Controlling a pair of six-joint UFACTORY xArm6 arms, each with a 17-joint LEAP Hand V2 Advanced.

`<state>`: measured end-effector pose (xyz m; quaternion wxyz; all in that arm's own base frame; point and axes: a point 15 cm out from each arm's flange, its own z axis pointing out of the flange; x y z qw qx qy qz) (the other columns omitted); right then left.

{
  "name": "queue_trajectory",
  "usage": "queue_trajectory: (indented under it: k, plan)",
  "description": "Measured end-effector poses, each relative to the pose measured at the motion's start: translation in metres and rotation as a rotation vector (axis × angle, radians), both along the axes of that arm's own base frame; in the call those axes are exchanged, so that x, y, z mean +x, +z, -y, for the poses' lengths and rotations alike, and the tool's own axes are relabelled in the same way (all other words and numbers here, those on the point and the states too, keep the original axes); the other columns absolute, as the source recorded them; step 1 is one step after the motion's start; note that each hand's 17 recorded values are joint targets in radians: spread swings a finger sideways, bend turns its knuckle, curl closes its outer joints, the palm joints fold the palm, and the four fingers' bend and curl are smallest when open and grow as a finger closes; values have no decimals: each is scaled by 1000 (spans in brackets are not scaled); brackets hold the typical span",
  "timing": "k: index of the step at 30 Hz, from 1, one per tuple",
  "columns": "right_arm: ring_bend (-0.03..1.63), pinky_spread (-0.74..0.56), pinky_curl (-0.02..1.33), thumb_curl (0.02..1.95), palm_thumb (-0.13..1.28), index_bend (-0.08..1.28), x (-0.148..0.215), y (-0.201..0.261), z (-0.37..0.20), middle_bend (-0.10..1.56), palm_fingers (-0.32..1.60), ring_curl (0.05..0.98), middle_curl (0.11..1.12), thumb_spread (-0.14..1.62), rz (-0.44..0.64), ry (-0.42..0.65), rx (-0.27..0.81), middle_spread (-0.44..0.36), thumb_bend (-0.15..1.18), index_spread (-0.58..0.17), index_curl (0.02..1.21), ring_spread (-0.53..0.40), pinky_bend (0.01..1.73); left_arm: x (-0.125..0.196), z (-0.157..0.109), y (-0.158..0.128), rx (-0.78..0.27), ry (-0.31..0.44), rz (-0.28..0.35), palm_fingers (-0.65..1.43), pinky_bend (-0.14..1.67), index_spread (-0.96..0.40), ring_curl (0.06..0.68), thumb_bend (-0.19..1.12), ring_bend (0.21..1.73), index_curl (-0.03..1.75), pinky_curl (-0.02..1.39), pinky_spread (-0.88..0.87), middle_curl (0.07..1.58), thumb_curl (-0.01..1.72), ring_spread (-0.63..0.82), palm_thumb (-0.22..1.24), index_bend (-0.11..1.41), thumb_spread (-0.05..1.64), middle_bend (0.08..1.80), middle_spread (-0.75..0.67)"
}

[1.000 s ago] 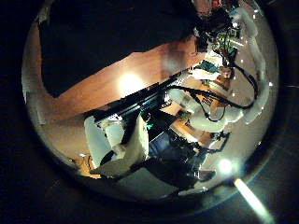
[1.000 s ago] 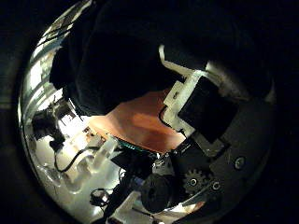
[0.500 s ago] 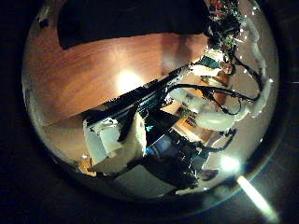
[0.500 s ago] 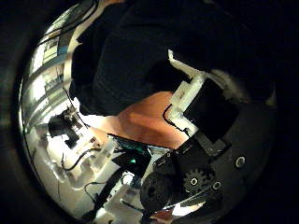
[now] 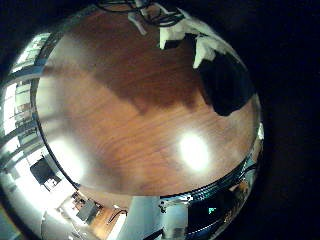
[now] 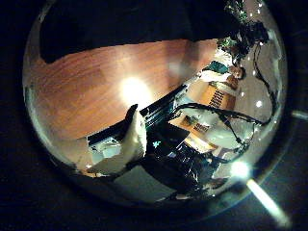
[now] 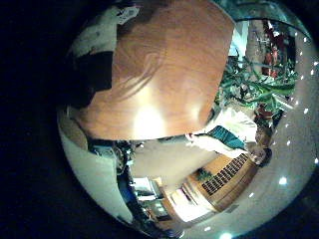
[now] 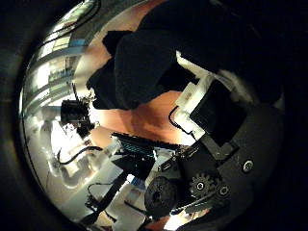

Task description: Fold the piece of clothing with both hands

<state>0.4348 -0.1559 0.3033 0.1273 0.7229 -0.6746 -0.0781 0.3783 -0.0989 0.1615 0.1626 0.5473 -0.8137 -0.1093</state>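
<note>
The dark piece of clothing (image 8: 149,63) lies bunched on the wooden table (image 8: 144,123), below my right hand. The right thumb (image 8: 204,101) stands over its edge without curling round it. In the right little finger side palm view the clothing (image 7: 88,78) lies on the table (image 7: 174,60) beside a finger (image 7: 100,35). In the left thumb side palm view the clothing (image 6: 125,24) lies at the table's far side, away from the straight left thumb (image 6: 131,144). Left fingers (image 5: 178,35) hang relaxed over bare table (image 5: 130,120).
The table's edge (image 6: 154,104) runs close under my left hand, with room furniture and equipment beyond it. A robot arm (image 6: 226,130) shows past that edge. Potted plants (image 7: 249,85) stand beyond the table on the right hand's side.
The clothing takes up less of both thumb side views and more table shows, so both hands have drawn away from it. The left thumb has straightened.
</note>
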Motion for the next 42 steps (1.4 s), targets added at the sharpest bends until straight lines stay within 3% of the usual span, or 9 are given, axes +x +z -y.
queue_trajectory:
  k: [6,15,27,29,31,32,34,36,42]
  plan:
    - [1400,-161,1015,689,1032,1046,7,25,-59,1276,1063,720,878,1219,27,108,-9,-167,-5,-289,950,-207,1220,1,-16,24,-15,18,34,152,385,-6,243,-17,682,364,374,332,312,323,258,374,178,1195,196,198]
    - [1393,-181,1057,713,1021,1054,19,29,-207,1269,1085,728,873,1199,59,309,-36,-165,-9,-280,943,-205,1184,-13,-78,61,-42,143,90,357,275,-50,246,-8,687,402,341,207,386,335,68,414,203,1201,330,42]
    - [1384,-201,1083,709,908,1031,41,-81,-403,1265,1091,729,864,1177,60,538,-73,-161,-30,-277,926,-204,1153,-63,-138,64,-50,269,108,397,292,-91,288,-15,751,460,364,77,496,376,-98,465,198,1213,401,-66]
    - [1354,-244,1024,667,841,902,42,-90,-406,1208,1002,705,834,1195,57,542,-72,-167,-35,-295,905,-208,1122,-68,-139,67,-52,277,119,400,301,-95,290,-15,756,469,369,70,510,380,-110,465,199,1213,404,-73]
    - [1342,-320,971,638,807,635,44,-91,-409,1107,741,683,796,1210,66,548,-63,-186,-29,-325,855,-237,1140,-71,-139,67,-52,279,123,402,307,-98,295,-15,761,478,371,61,524,383,-118,465,200,1213,410,-78]
    - [1366,-363,972,628,798,426,46,-91,-410,967,432,693,767,1215,73,550,-58,-189,-25,-336,819,-251,1229,-71,-140,67,-49,278,123,401,311,-99,296,-15,762,482,374,58,530,384,-120,465,202,1213,410,-80]
    - [1322,-390,924,607,791,243,50,-81,-410,791,224,651,699,1222,100,548,-48,-193,-19,-370,716,-264,1266,-72,-141,67,-49,280,123,396,316,-101,301,-13,767,490,378,48,543,388,-125,468,203,1212,411,-89]
    - [1213,-316,908,589,792,192,53,-61,-402,593,-59,608,615,1226,127,540,-34,-170,-15,-395,636,-237,1194,-75,-140,68,-52,282,121,393,327,-103,304,-14,769,500,383,42,555,390,-128,469,207,1212,409,-94]
    - [953,-71,801,557,798,131,34,6,-399,345,-142,459,470,1221,208,566,87,-102,-14,-408,474,-123,1024,-78,-130,72,-47,277,121,382,340,-105,314,-16,777,523,393,32,593,397,-132,467,209,1211,416,-102]
